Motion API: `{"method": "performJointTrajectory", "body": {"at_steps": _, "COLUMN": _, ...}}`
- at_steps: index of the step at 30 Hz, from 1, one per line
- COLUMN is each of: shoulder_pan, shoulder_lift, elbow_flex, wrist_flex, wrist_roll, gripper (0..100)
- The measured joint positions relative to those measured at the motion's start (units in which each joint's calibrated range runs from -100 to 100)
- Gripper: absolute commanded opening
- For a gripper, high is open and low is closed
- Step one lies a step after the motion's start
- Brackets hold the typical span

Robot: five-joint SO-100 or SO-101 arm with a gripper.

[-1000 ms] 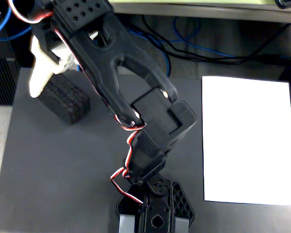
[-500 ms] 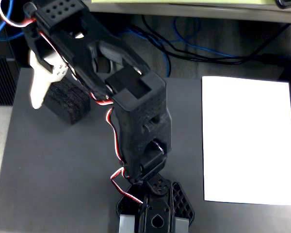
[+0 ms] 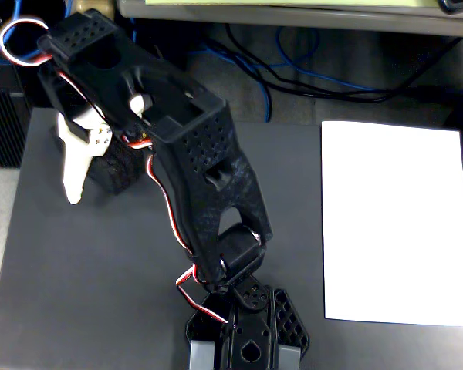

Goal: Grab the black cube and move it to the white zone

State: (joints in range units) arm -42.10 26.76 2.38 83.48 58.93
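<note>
The black cube (image 3: 117,168) lies on the dark grey table (image 3: 77,293) at the far left, and the arm hides part of it. My gripper (image 3: 108,185) hangs over it. Its white finger (image 3: 75,171) stands just left of the block, with its tip angled a little away from the block's side. The other, black jaw is hidden under the arm on the block's right. The gripper looks open around the block. The white zone (image 3: 397,223) is a large paper sheet on the right side of the table, with nothing on it.
The arm's base (image 3: 247,339) sits at the table's front edge in the middle. Blue and black cables (image 3: 293,69) run behind the table's far edge. A dark box (image 3: 4,127) stands off the table at the far left.
</note>
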Motion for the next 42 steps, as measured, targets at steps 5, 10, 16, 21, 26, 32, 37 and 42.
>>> {"method": "performJointTrajectory", "body": {"at_steps": 5, "shoulder_pan": -0.1, "shoulder_lift": -0.2, "elbow_flex": -0.1, "wrist_flex": 0.0, "wrist_roll": 0.0, "gripper": 1}}
{"method": "performJointTrajectory", "body": {"at_steps": 10, "shoulder_pan": -0.8, "shoulder_lift": -0.2, "elbow_flex": -0.5, "wrist_flex": 0.0, "wrist_roll": -4.2, "gripper": 1}}
{"method": "performJointTrajectory", "body": {"at_steps": 16, "shoulder_pan": -6.9, "shoulder_lift": -15.1, "elbow_flex": -0.1, "wrist_flex": 6.0, "wrist_roll": -12.7, "gripper": 1}}
{"method": "performJointTrajectory", "body": {"at_steps": 21, "shoulder_pan": -7.2, "shoulder_lift": -26.6, "elbow_flex": 0.2, "wrist_flex": 7.2, "wrist_roll": -18.6, "gripper": 1}}
{"method": "performJointTrajectory", "body": {"at_steps": 26, "shoulder_pan": 3.2, "shoulder_lift": -39.8, "elbow_flex": 0.2, "wrist_flex": 12.9, "wrist_roll": -24.5, "gripper": 1}}
{"method": "performJointTrajectory", "body": {"at_steps": 32, "shoulder_pan": 34.4, "shoulder_lift": -57.8, "elbow_flex": 0.2, "wrist_flex": 13.9, "wrist_roll": -26.4, "gripper": 1}}
{"method": "performJointTrajectory", "body": {"at_steps": 37, "shoulder_pan": 61.6, "shoulder_lift": -59.7, "elbow_flex": 0.2, "wrist_flex": 13.9, "wrist_roll": -28.4, "gripper": 1}}
{"method": "performJointTrajectory", "body": {"at_steps": 42, "shoulder_pan": 75.3, "shoulder_lift": -59.8, "elbow_flex": 0.2, "wrist_flex": 8.9, "wrist_roll": -30.4, "gripper": 1}}
